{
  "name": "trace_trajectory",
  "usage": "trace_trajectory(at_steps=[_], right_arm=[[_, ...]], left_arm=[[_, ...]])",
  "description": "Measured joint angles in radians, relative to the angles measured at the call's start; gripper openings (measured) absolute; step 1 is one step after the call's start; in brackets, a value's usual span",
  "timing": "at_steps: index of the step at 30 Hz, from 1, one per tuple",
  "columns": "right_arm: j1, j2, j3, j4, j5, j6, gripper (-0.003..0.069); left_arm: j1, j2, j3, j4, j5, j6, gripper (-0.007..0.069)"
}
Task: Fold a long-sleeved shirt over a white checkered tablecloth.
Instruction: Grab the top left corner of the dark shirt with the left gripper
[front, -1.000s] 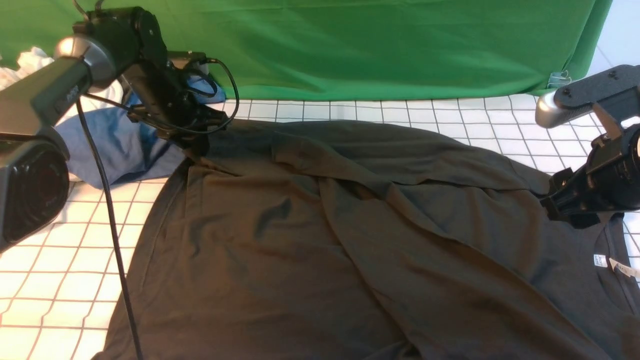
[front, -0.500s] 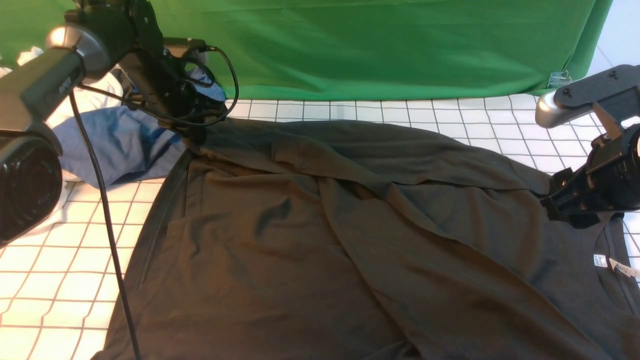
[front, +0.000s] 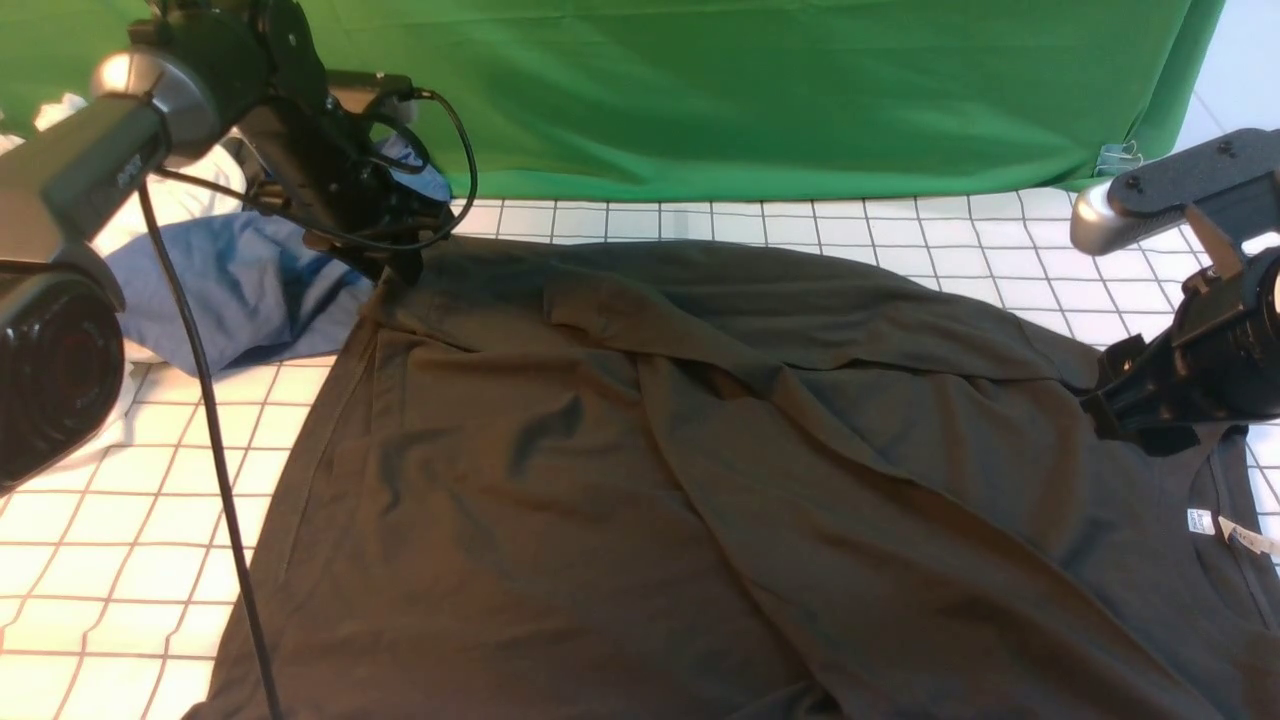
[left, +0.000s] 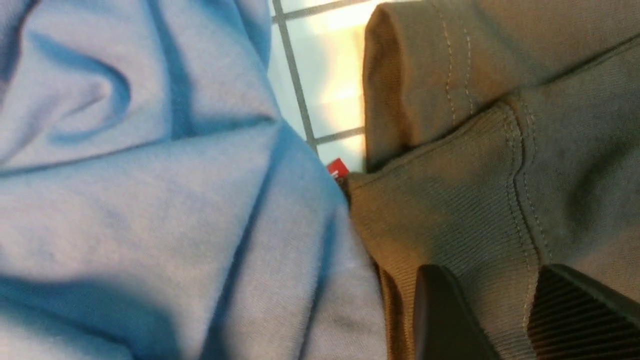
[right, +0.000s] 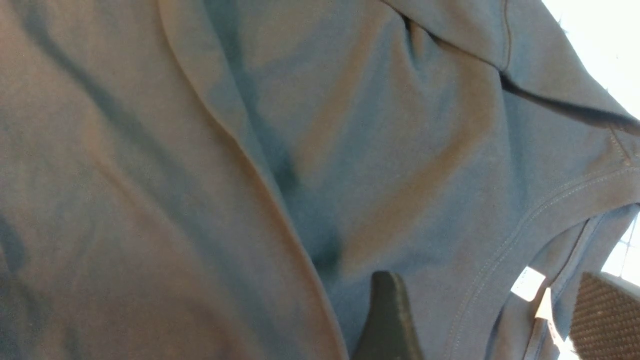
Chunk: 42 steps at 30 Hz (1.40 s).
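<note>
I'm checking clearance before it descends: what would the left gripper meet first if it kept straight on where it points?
Probably the dark shirt, near its ribbed edge: the left gripper's open fingers point at it, though the remaining gap is hard to judge.

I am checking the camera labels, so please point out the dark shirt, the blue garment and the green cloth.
dark shirt (front: 560, 560): front view, body
blue garment (left: 140, 210): left wrist view, creased fabric
green cloth (front: 760, 100): front view, hanging middle
</note>
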<state>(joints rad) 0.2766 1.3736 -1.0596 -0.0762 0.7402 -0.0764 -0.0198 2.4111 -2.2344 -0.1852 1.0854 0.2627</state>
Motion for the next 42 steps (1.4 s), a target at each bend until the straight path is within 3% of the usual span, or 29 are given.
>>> trace_trajectory(at_steps=[9, 14, 18, 21, 23, 27, 29, 31, 42], right_arm=[[0.0, 0.0, 0.0, 0.0, 0.0, 0.0, 0.0496], [0.0, 0.0, 0.0, 0.0, 0.0, 0.0, 0.0496], [0.0, 0.0, 0.0, 0.0, 0.0, 0.0, 0.0496], [0.0, 0.0, 0.0, 0.0, 0.0, 0.0, 0.0496], [0.0, 0.0, 0.0, 0.0, 0.0, 0.0, 0.0496], [0.0, 0.0, 0.0, 0.0, 0.0, 0.0, 0.0496], [0.0, 0.0, 0.0, 0.0, 0.0, 0.0, 0.0496], [0.0, 0.0, 0.0, 0.0, -0.001, 0.0, 0.0496], [0.0, 0.003, 0.0, 0.004, -0.047, -0.049, 0.0489]], left_arm=[[0.0, 0.0, 0.0, 0.026, 0.007, 0.008, 0.0135], [0.0, 0.002, 0.0, 0.042, 0.027, 0.008, 0.0193], [0.0, 0.029, 0.0, 0.038, 0.03, 0.006, 0.03], [0.0, 0.038, 0.0, 0.036, 0.027, 0.0, 0.0315], [0.0, 0.037, 0.0, 0.036, 0.017, -0.002, 0.0283], [0.0, 0.029, 0.0, 0.036, 0.003, -0.003, 0.0142], [0.0, 0.02, 0.0, 0.036, 0.001, -0.001, 0.0036], [0.0, 0.01, 0.0, 0.03, -0.003, 0.008, -0.0014], [0.0, -0.017, 0.0, -0.044, 0.01, 0.044, -0.0033]])
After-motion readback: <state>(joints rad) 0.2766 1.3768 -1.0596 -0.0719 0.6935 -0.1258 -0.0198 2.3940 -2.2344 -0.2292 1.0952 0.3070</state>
